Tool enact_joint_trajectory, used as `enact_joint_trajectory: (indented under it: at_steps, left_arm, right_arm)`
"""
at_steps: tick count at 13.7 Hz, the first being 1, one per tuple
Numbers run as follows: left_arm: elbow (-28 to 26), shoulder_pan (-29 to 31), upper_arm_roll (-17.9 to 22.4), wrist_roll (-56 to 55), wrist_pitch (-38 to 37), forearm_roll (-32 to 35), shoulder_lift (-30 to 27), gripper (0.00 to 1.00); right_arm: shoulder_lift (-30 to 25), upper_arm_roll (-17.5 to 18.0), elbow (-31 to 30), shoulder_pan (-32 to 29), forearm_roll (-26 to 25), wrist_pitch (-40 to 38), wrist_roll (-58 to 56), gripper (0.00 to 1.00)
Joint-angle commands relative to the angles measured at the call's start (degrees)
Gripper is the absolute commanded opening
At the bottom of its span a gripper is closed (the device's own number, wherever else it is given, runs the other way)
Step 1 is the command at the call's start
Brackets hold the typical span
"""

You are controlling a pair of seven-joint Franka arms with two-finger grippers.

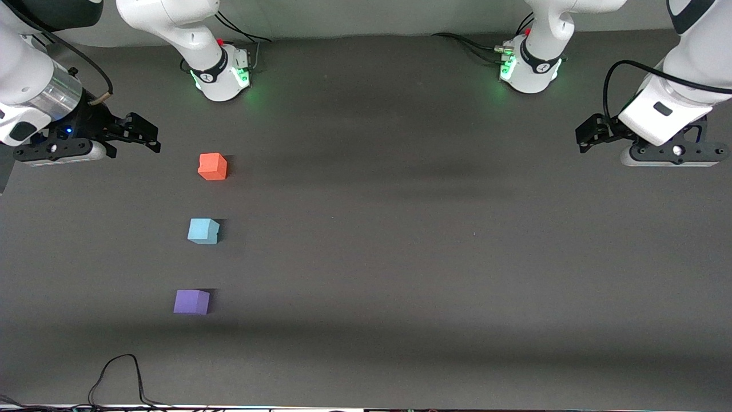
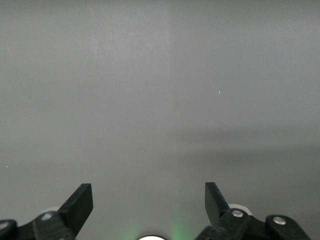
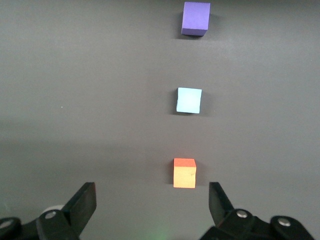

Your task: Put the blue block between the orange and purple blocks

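Three small cubes stand in a line toward the right arm's end of the table. The orange block (image 1: 213, 166) is farthest from the front camera, the blue block (image 1: 203, 231) sits between, and the purple block (image 1: 191, 301) is nearest. All three also show in the right wrist view: orange (image 3: 184, 173), blue (image 3: 189, 100), purple (image 3: 195, 18). My right gripper (image 1: 143, 133) is open and empty, up in the air beside the orange block at the table's end. My left gripper (image 1: 589, 133) is open and empty over the bare table at the left arm's end.
The dark grey table (image 1: 429, 240) is bare around the cubes. A black cable (image 1: 117, 377) loops on the table's edge nearest the front camera. The two arm bases (image 1: 223, 71) (image 1: 529, 68) stand along the table's edge farthest from the front camera.
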Motion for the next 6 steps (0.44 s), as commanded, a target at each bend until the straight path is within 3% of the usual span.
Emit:
enact_joint_trajectory:
  at_steps: [1,6]
  left_arm:
    - [0.4,-0.1,0.1,-0.3,0.2,-1.9,-0.9,1.0]
    - [2.5,0.0,0.5,-1.1,-0.4,-4.1,-0.2,1.0]
  right_arm:
    - [-0.4,-0.7,0.7,-0.4,-0.9,0.0,0.8,1.0]
    - [-0.3,-1.1,1.9,-0.4,-0.9,-0.9,0.4,1.0]
